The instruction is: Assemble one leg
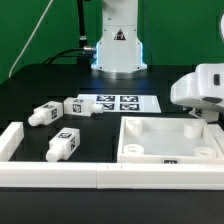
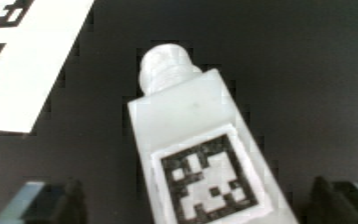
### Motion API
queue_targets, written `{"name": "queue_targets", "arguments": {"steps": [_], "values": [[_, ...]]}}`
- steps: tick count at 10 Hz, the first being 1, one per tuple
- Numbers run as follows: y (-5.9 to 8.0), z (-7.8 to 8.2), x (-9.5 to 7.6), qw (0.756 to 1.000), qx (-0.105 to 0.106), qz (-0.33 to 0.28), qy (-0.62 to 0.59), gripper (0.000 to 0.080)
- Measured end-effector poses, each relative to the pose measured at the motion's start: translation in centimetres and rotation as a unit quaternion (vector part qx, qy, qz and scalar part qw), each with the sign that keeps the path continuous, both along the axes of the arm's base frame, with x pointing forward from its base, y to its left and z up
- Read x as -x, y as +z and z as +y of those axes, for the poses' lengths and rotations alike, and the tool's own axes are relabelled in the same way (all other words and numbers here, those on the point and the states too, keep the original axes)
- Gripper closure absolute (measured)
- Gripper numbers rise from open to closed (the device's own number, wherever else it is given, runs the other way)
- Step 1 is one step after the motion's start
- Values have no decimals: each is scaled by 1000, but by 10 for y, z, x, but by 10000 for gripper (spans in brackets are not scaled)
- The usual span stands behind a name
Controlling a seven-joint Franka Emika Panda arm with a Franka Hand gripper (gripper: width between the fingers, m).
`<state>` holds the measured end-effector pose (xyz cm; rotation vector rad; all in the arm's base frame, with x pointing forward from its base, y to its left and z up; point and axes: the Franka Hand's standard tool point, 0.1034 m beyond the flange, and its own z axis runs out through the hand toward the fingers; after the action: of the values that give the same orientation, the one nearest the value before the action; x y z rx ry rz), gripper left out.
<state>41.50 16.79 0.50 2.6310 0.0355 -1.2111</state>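
Note:
In the wrist view a stubby white leg (image 2: 190, 120) lies on the black table, its square tag facing the camera and its rounded tip pointing away. My gripper (image 2: 194, 200) is open, with one dark finger (image 2: 43, 200) on each side of the leg and a clear gap to it. In the exterior view the gripper (image 1: 197, 112) hangs low at the right, over the far right corner of the tray piece (image 1: 150, 150); the leg beneath it is mostly hidden. Three more legs lie at the left: one (image 1: 42, 115), another (image 1: 78, 107) and a third (image 1: 63, 145).
The marker board (image 1: 120, 102) lies at the middle back and shows in the wrist view (image 2: 16, 70) beside the leg. A white L-shaped fence (image 1: 60, 178) runs along the front and left. The robot base (image 1: 118, 45) stands at the back.

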Motion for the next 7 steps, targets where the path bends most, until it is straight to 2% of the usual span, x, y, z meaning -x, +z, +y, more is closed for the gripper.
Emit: {"name": "queue_targets", "arguments": {"steps": [1,2,3,4,6,7], "values": [[0,0,0,1000,0,0,0,293],[0,0,0,1000,0,0,0,446],[0,0,0,1000,0,0,0,517],[6,-3,-3,1000,-6,7,-1,517],[48,-27,-33,997,-16,21,-67,517],[63,-46,-54,995,-21,10,-94,517]]}}
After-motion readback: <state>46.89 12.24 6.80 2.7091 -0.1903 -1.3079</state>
